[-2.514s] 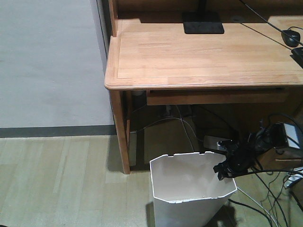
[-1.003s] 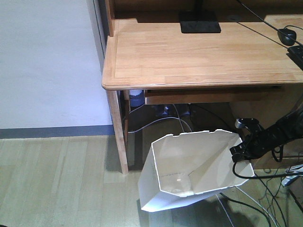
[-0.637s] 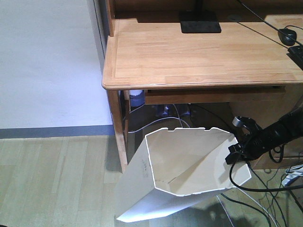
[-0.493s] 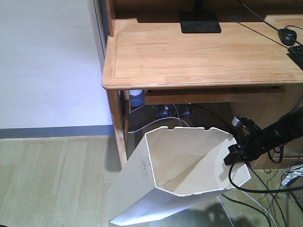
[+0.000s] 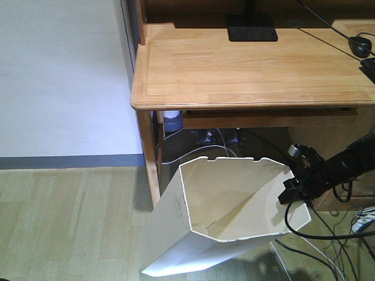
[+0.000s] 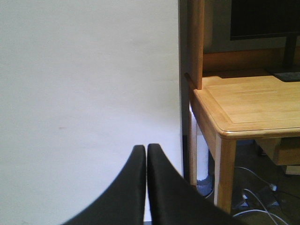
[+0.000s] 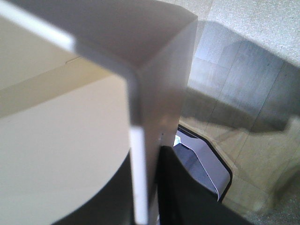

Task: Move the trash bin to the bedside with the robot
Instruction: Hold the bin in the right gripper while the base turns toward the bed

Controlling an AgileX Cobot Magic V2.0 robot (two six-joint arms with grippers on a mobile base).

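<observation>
The bin (image 5: pixel 228 216) leans steeply over the floor (image 5: pixel 70 222), below the surface's (image 5: pixel 252 64) front-left corner. The right pincer (image 5: pixel 291 192) clamps its right rim; the right wrist view shows the wall pinched. Only the left wrist view shows the left pincer (image 6: pixel 146 187), closed and empty.

Even indoor light; dim under desk (image 5: pixel 252 64); right-wrist view blurred.

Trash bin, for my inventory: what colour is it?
The trash bin is white outside, cream inside; clearest in the front-facing view.
</observation>
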